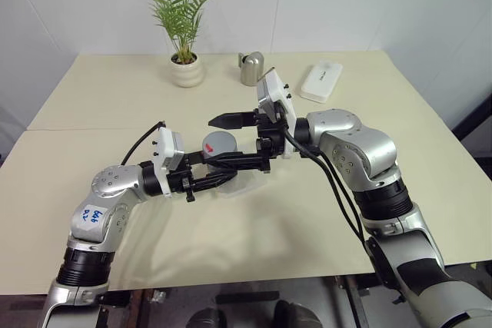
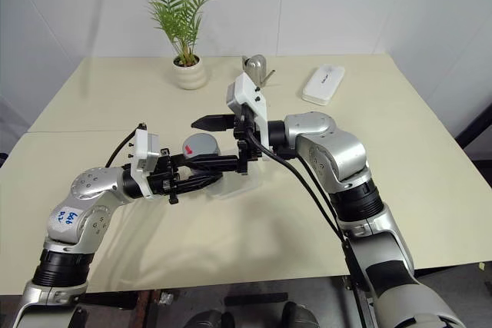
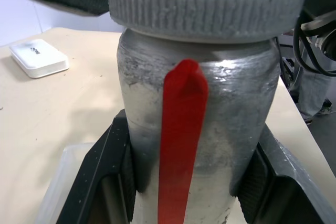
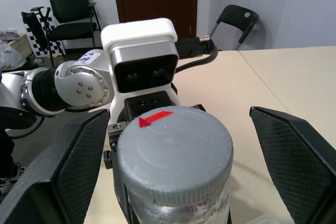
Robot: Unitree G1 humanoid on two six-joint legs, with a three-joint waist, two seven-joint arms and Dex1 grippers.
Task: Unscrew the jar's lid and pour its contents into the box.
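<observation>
- My left claw [image 1: 201,177] is clamped on the jar [image 3: 197,129], its black fingers [image 3: 113,182] pressing the silvery body from both sides below the cap; the jar stands upright in that grip, lifted just above the box [image 1: 244,184], which sits on the table [image 1: 100,97] under it
- The lid [image 4: 173,153] is on the jar, its red mark facing up; nothing of the contents can be seen through the metal wall
- My right claw [image 4: 173,156] is spread wide, one finger either side of the lid and touching neither side of it; in the head views the upper finger [image 1: 229,120] lies beyond the cap, the lower one [image 1: 238,163] nearer me
- To do this step well, I judge I should centre the lid evenly between the two pads first; then close on the ribbed rim [image 3: 210,9] alone, not on the jar's shoulder
- The left grip must hold firm against the twist; if the jar turns with the lid, nothing loosens
- I would keep the jar upright over the box while turning; a tilt once the cap frees could spill pieces onto the table
- The white case [image 1: 320,81] and the watering can [image 1: 250,67] stand well apart, near the plant [image 1: 183,28], out of my way
</observation>
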